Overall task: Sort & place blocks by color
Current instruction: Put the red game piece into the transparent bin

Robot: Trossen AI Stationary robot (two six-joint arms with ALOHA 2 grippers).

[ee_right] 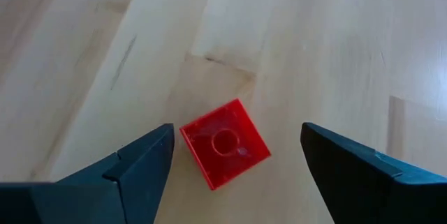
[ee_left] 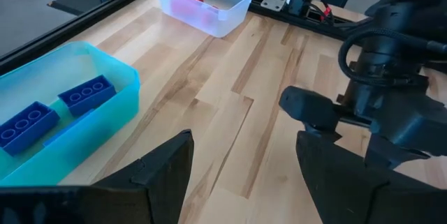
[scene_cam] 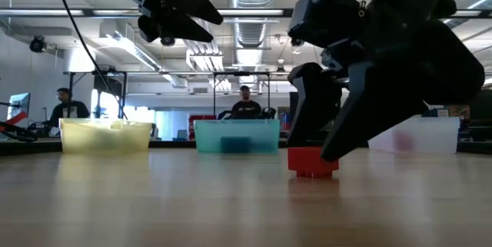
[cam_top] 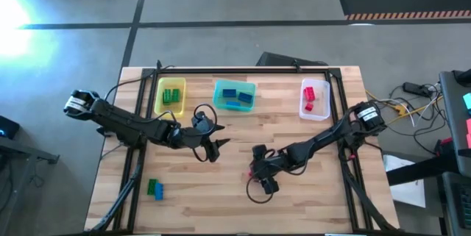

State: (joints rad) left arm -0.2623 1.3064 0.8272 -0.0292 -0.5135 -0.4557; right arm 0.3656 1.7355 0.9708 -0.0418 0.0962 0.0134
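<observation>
A single red block [ee_right: 225, 144] lies flat on the table, studs down, also in the low view [scene_cam: 313, 162]. My right gripper [ee_right: 237, 135] is open and points down over it, one finger on each side, touching nothing [cam_top: 256, 171]. My left gripper [ee_left: 244, 140] is open and empty, hovering above the table's middle [cam_top: 213, 148]. A green and a blue block [cam_top: 154, 188] lie together near the table's near left corner. More green blocks sit in the yellow bin [cam_top: 170, 95], blue ones in the teal bin [cam_top: 235, 95], red ones in the clear bin [cam_top: 315, 98].
The three bins stand in a row along the far edge. Dark frame rails [cam_top: 243, 70] run along the far edge and both sides. Cables loop around both arms. Bare wood lies between the grippers and the near edge. People sit in the room behind the table.
</observation>
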